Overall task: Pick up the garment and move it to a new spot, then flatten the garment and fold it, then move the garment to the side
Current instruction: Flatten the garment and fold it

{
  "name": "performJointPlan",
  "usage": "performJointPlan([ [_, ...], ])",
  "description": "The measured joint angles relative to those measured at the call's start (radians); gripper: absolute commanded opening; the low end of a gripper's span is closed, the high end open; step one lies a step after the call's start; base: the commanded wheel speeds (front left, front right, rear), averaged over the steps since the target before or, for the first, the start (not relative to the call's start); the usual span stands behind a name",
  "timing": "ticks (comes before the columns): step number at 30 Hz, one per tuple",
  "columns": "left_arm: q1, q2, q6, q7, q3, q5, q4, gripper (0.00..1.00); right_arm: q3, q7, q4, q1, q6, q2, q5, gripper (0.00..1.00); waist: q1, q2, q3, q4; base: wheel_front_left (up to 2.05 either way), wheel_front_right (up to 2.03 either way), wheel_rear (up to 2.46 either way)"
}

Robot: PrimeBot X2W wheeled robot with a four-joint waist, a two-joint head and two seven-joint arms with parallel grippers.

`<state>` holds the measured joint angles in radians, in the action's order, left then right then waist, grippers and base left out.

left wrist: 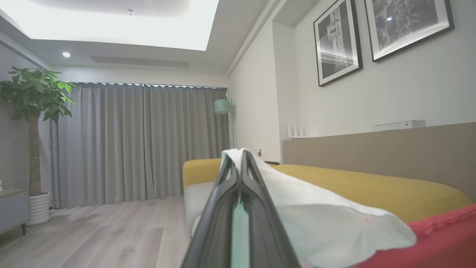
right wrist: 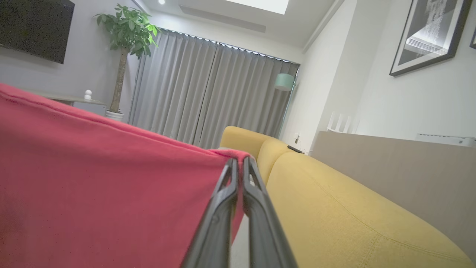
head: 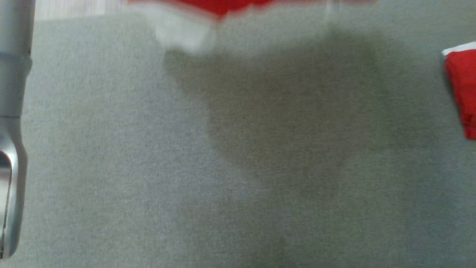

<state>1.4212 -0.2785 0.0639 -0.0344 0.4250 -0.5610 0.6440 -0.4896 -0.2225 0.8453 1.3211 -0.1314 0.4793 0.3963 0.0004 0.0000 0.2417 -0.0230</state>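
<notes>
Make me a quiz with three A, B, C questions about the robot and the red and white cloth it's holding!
1. Where on the grey fabric surface does the separate red cloth with a white edge lie?
A. at the right edge
B. at the left edge
C. in the middle

2. What colour is the part of the red-and-white garment pinched by the left gripper?
A. yellow
B. white
C. green

3. How is the right gripper?
A. wide open
B. shut on nothing
C. shut on the garment

Answers: 1 A, it sits at the head view's right edge. 2 B, white cloth is clamped in it. 3 C, red cloth is caught in its closed tips.
</notes>
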Motion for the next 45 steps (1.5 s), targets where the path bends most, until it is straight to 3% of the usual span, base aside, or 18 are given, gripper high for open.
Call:
performJointPlan([
  [4, 0.012, 0.017, 0.042, -0.020, 0.014, -0.028, 0.046, 0.00, -0.019, -0.026, 0.045, 0.018, 0.000, 0.010, -0.025, 0.00, -0.0002, 0.0000, 0.047, 0.020, 0.00, 0.00, 0.00],
  [8, -0.085, 0.017, 0.060, -0.011, 0.060, -0.071, 0.064, 0.00, -0.047, -0.030, 0.078, -0.008, 0.000, 0.012, -0.030, 0.00, -0.0002, 0.0000, 0.087, 0.041, 0.00, 0.00, 0.00],
  [15, -0.398, 0.006, 0.061, -0.084, 0.135, -0.130, 0.048, 0.00, -0.028, -0.033, 0.081, -0.211, 0.000, 0.009, -0.025, 0.00, -0.0001, 0.0000, 0.118, 0.084, 0.00, 0.00, 0.00],
  [20, -0.689, -0.046, 0.061, -0.139, 0.173, -0.158, -0.098, 0.00, 0.100, -0.033, -0.032, -0.453, 0.000, 0.024, -0.039, 0.00, -0.0006, 0.0000, 0.052, 0.093, 0.00, 0.00, 0.00],
  [23, -0.858, -0.090, 0.022, -0.143, 0.180, -0.183, -0.214, 0.00, 0.173, -0.033, -0.102, -0.608, 0.000, 0.025, -0.060, 0.00, -0.0007, 0.0001, 0.007, 0.093, 0.00, 0.00, 0.00],
  [27, -1.079, -0.151, -0.063, -0.127, 0.188, -0.196, -0.389, 0.00, 0.245, -0.033, -0.189, -0.816, 0.000, 0.011, -0.097, 0.00, -0.0007, 0.0001, -0.054, 0.090, 0.00, 0.00, 0.00],
  [33, -1.343, -0.176, -0.197, -0.097, 0.192, -0.245, -0.614, 0.00, 0.332, -0.033, -0.314, -1.071, 0.000, -0.031, -0.107, 0.00, -0.0007, 0.0001, -0.129, 0.080, 0.00, 0.00, 0.00],
  [39, -1.486, -0.191, -0.236, -0.079, 0.189, -0.313, -0.706, 0.00, 0.379, -0.033, -0.381, -1.195, 0.000, -0.056, -0.107, 0.00, -0.0007, 0.0001, -0.154, 0.067, 0.00, 0.00, 0.00],
  [45, -1.504, -0.211, -0.260, -0.072, 0.168, -0.321, -0.747, 0.00, 0.384, -0.033, -0.412, -1.232, 0.000, -0.066, -0.107, 0.00, -0.0006, 0.0001, -0.138, 0.049, 0.00, 0.00, 0.00],
])
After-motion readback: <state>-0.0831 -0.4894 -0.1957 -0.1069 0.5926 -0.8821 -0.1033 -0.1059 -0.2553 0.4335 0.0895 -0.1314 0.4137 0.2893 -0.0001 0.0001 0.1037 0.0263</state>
